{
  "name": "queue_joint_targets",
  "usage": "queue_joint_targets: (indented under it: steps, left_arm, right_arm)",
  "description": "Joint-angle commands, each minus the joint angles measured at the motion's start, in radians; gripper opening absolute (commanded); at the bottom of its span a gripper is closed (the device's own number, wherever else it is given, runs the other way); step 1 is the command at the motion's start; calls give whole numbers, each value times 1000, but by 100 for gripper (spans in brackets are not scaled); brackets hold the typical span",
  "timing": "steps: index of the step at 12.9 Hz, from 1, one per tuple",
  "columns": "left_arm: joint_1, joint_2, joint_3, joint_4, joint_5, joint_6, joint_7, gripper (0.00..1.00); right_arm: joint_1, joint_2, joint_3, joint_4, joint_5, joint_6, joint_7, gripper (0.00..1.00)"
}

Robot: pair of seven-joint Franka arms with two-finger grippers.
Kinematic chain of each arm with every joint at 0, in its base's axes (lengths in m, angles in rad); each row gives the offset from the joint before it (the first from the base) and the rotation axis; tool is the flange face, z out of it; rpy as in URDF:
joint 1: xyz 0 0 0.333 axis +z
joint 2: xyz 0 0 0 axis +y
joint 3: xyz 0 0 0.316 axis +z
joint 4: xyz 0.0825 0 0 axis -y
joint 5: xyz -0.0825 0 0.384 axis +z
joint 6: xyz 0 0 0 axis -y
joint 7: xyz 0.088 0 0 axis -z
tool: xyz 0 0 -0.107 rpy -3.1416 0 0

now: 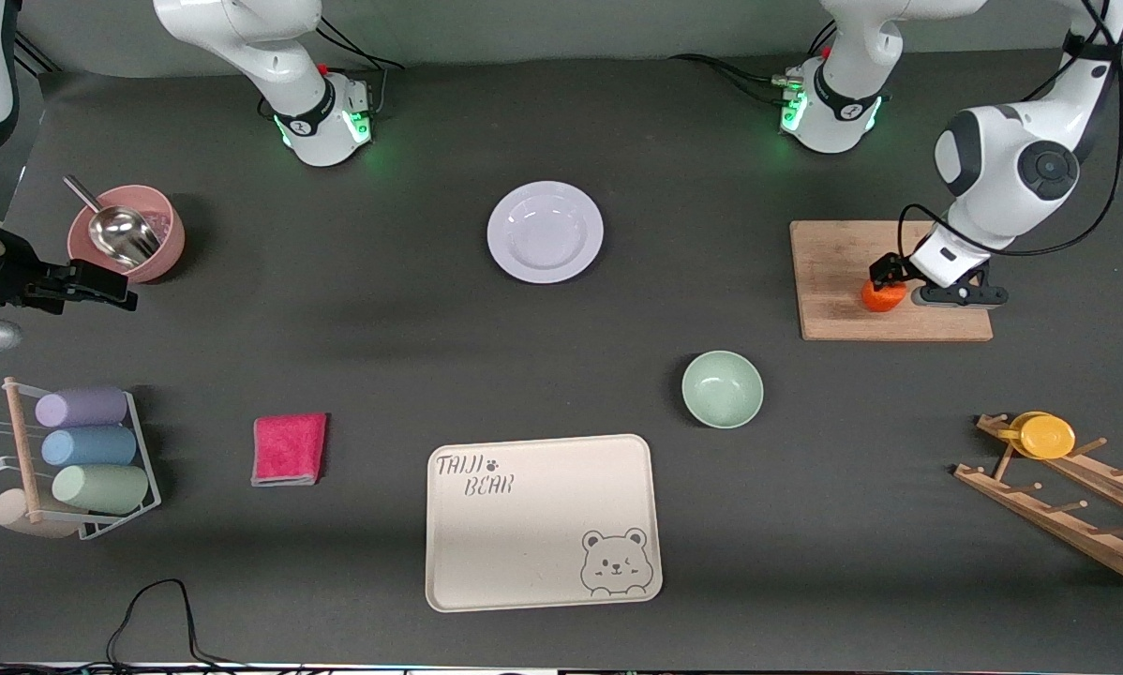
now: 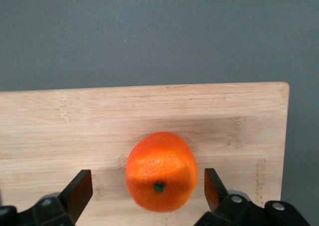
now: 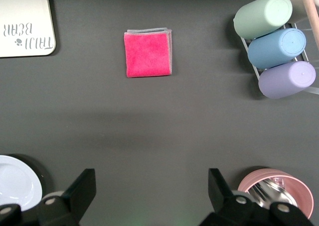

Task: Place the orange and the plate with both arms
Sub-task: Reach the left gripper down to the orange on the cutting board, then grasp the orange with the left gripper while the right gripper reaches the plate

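While the orange, dimpled and round, is half hidden in the front view by the open left gripper straddling it, untouched, it is seen on a bamboo board near the worktop's left-arm end. The glossy plate is cut off beneath the open, raised right gripper.

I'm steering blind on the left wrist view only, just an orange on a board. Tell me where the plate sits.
Observer: The plate lies on the table between the two arm bases, apart from the cutting board.
Operator: Report the right pincer.
Observer: The right pincer is open, up over bare table between the plate and the pink bowl.
Operator: Confirm my own pincer.
Observer: The left pincer is open, fingers either side of the orange, not touching.
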Motion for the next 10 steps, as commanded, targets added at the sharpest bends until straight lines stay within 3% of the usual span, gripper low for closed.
queue_joint_targets:
  steps: [1,4,6,10]
  left_arm:
    - [-8,41,-4,-4,-40,44,15,100]
    - [-10,58,-4,-5,-40,47,23,100]
    - [-10,61,-4,-5,-40,45,23,99]
    - [-11,60,-4,-1,-40,33,21,25]
  right_arm:
    - [20,-122,5,-131,-7,7,60,100]
    - [158,-228,2,-227,-9,12,229,100]
    - [178,-300,3,-288,-9,21,234,100]
    - [248,-447,5,-455,-9,91,302,100]
